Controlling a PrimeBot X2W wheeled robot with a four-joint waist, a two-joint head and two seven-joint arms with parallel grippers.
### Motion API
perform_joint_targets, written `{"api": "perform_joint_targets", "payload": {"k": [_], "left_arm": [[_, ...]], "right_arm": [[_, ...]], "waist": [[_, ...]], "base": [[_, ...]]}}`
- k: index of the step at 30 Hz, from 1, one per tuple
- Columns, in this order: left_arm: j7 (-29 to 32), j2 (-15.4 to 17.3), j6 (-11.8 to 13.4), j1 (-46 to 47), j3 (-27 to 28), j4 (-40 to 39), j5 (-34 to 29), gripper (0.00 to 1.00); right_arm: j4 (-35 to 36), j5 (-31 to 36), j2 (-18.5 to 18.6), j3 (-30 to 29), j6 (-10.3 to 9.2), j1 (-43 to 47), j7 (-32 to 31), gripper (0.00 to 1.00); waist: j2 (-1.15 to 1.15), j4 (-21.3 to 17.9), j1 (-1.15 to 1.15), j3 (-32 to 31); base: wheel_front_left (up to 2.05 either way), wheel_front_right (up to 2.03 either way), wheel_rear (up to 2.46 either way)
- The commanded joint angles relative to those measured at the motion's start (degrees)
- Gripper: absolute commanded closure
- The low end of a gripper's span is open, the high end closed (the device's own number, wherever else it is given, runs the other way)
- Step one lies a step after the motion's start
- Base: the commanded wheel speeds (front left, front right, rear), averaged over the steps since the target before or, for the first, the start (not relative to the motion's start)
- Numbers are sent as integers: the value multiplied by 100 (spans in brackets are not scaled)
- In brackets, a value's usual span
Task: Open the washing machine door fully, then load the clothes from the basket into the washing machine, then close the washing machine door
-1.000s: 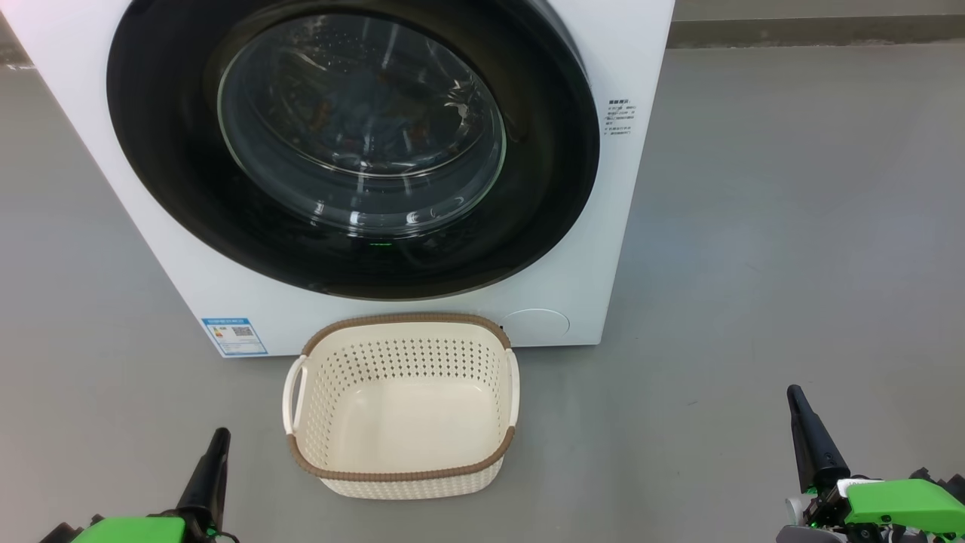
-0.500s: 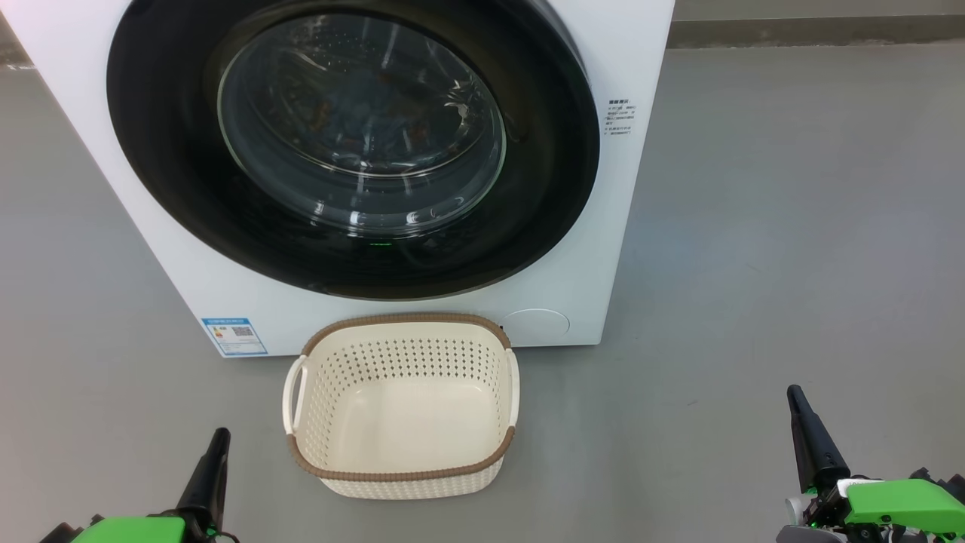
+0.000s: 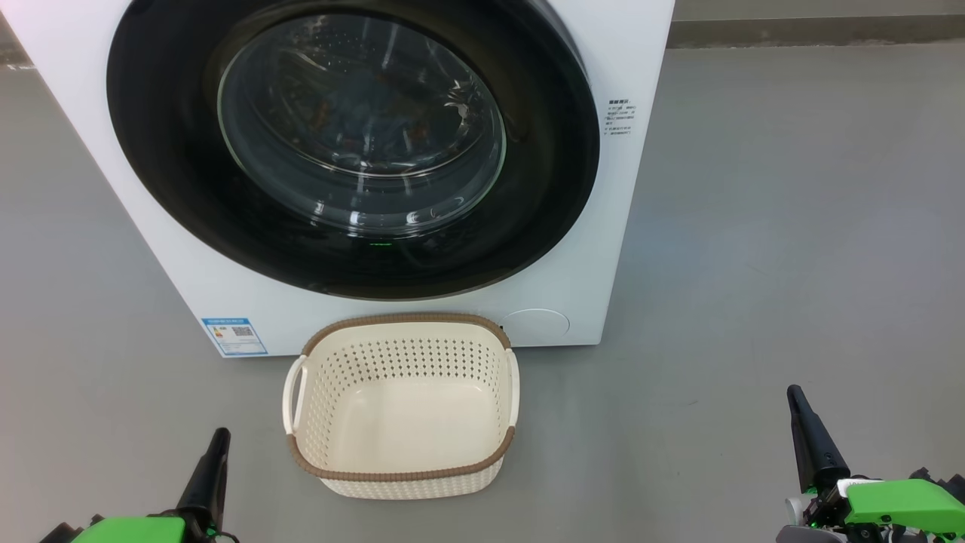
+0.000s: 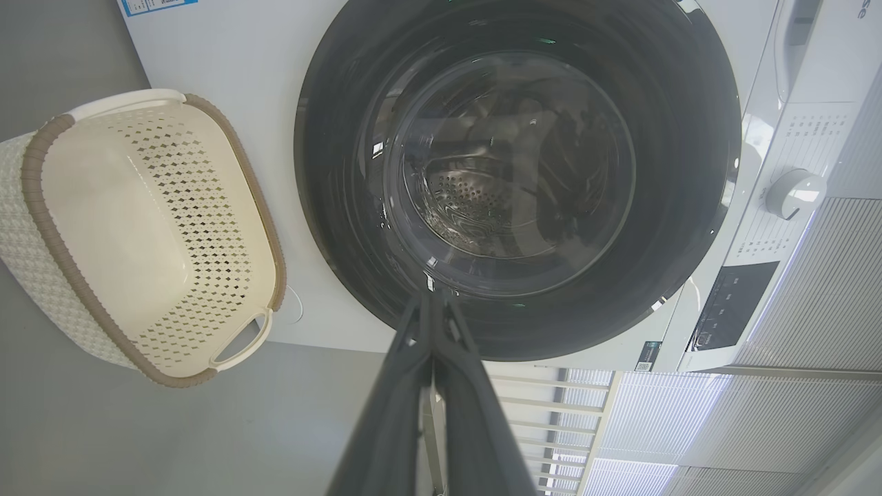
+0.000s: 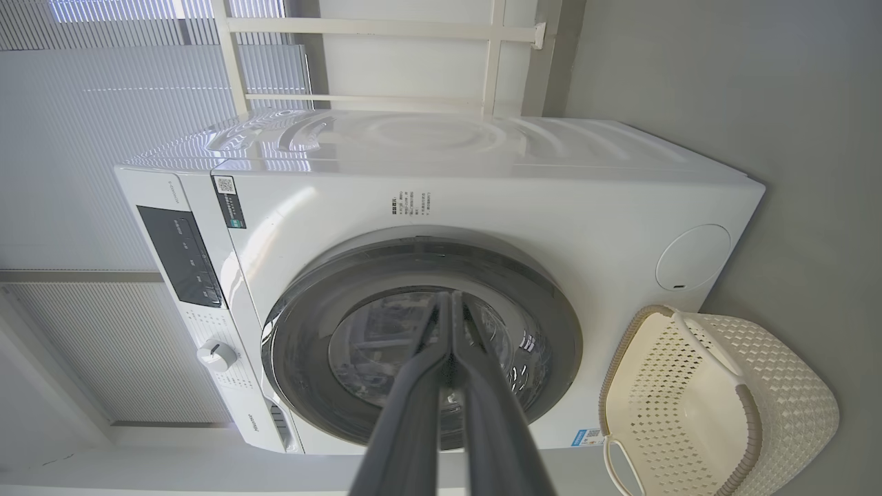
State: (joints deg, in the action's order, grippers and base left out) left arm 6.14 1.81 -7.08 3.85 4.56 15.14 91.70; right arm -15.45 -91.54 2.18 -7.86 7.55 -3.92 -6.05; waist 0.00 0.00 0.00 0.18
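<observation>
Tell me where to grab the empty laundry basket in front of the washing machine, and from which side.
Grip the laundry basket by its left side handle, a pale loop standing off the perforated wall with a gap behind it. Come from the robot's left and above with the left pincer, now shut, opened first; that handle probably lies nearest it.

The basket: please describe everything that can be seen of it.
The basket is a small rounded rectangle of cream-white plastic, as it looks, with perforated walls, a smooth bottom, a brown woven-look rim and two pale side handles. It is empty and stands upright on the grey floor, close in front of the white washing machine. Whether it touches the machine cannot be told. Nothing else touches it.
</observation>
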Motion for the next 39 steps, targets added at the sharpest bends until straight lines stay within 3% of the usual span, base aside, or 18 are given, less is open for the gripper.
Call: {"api": "perform_joint_targets", "payload": {"k": [1, 39], "left_arm": [[40, 108, -41, 235, 201, -110, 42, 100], [40, 107, -41, 235, 202, -110, 41, 100]], "right_arm": [[143, -63, 70, 135, -6, -226, -43, 100], [143, -63, 70, 135, -6, -226, -43, 100]], "waist": [[0, 0, 0, 0], [0, 0, 0, 0]], "base": [[0, 0, 0], [0, 0, 0]]}}
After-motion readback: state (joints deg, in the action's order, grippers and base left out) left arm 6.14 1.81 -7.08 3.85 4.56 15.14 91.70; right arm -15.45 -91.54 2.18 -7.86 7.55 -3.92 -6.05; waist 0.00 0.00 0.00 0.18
